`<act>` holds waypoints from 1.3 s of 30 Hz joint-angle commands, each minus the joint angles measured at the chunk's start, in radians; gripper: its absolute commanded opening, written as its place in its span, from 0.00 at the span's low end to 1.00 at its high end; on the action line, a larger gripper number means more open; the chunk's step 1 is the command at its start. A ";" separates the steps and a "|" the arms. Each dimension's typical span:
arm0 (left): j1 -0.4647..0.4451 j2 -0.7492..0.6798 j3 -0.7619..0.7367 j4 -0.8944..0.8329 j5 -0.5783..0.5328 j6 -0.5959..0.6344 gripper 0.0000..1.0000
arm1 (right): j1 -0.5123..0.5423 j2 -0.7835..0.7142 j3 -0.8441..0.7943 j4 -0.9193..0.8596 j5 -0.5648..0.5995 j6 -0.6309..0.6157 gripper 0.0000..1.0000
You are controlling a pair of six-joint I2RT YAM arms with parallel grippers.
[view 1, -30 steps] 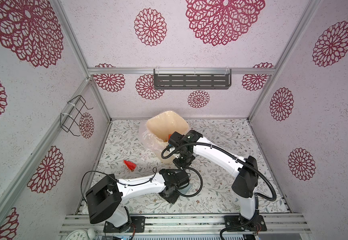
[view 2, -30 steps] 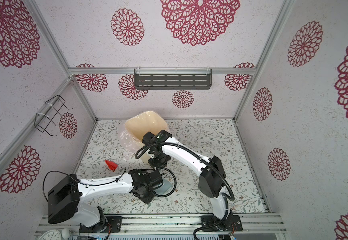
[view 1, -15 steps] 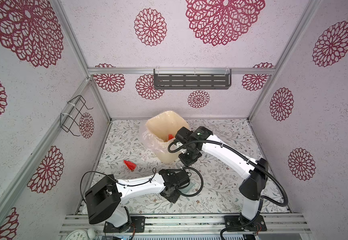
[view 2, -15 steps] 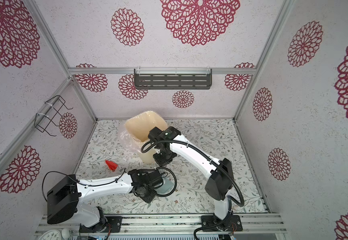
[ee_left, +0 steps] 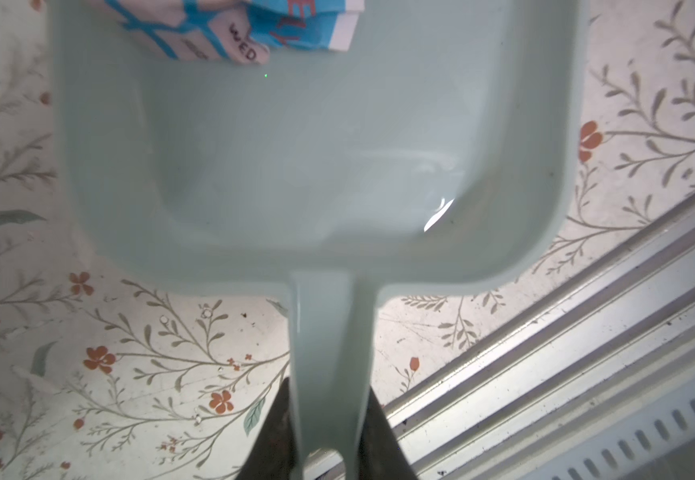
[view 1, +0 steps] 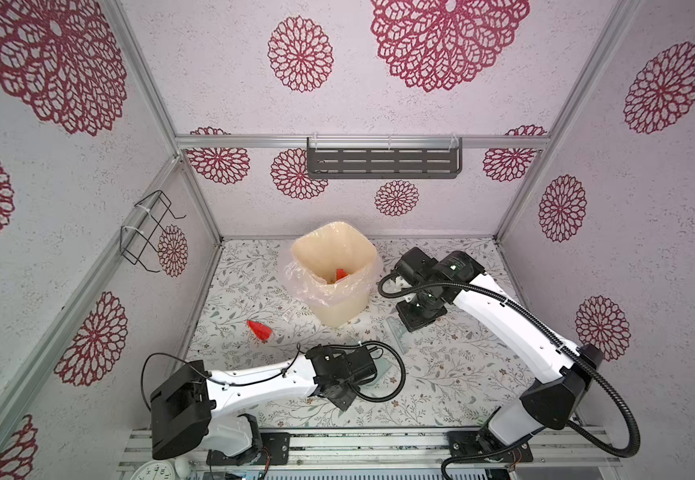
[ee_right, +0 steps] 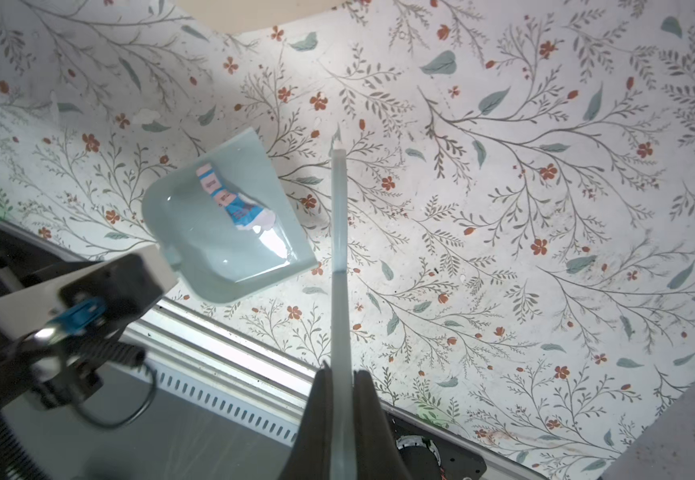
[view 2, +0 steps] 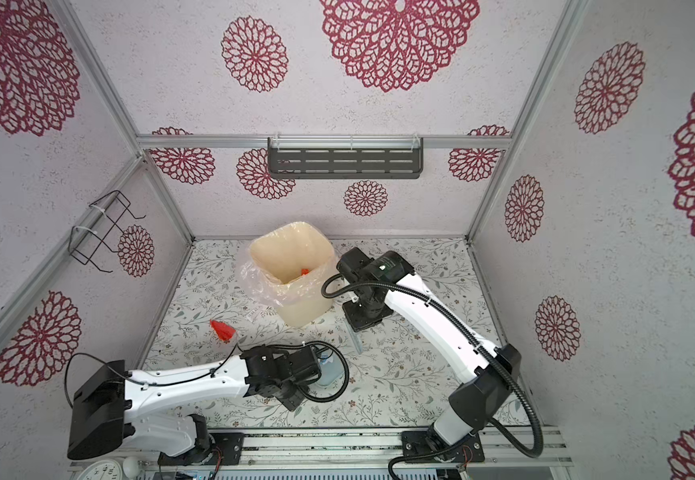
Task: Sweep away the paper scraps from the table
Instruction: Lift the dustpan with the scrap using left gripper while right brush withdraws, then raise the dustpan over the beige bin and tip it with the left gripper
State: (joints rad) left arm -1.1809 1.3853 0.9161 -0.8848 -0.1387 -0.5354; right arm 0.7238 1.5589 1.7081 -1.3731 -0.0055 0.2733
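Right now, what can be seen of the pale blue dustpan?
The dustpan is pale blue-green and looks like smooth, glossy plastic. It is a shallow squarish tray with rounded back corners, raised side walls, an open flat front lip and a narrow straight handle. The left gripper is shut on that handle, with dark fingers on either side. The pan is low over the table; whether its lip touches cannot be told. One crumpled paper scrap, white printed with blue and pink, lies inside near the lip.

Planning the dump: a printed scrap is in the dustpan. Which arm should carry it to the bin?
Left, most likely. The left gripper is shut on the dustpan handle, with the printed scrap in the pan. The right gripper holds only the brush.
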 commanded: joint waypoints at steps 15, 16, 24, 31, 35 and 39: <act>-0.159 -0.181 0.372 -0.375 -0.194 -0.100 0.00 | -0.247 -0.298 -0.316 0.239 -0.136 0.077 0.00; -0.162 -0.174 0.417 -0.405 -0.198 -0.105 0.00 | -0.255 -0.305 -0.331 0.249 -0.148 0.076 0.00; -0.103 -0.129 0.742 -0.627 -0.241 -0.142 0.00 | -0.283 -0.355 -0.369 0.267 -0.177 0.083 0.00; 0.138 -0.083 0.939 -0.721 -0.177 -0.025 0.00 | -0.298 -0.397 -0.399 0.281 -0.191 0.090 0.00; 0.274 -0.030 1.005 -0.756 -0.140 0.074 0.00 | -0.318 -0.391 -0.378 0.279 -0.185 0.072 0.00; 0.400 0.043 1.070 -0.786 -0.145 0.180 0.00 | -0.335 -0.378 -0.365 0.299 -0.201 0.066 0.00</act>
State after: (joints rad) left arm -0.8406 1.3918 1.9541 -1.6218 -0.2947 -0.4618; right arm 0.4011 1.1835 1.3106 -1.0962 -0.1886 0.3416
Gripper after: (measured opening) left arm 0.220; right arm 0.087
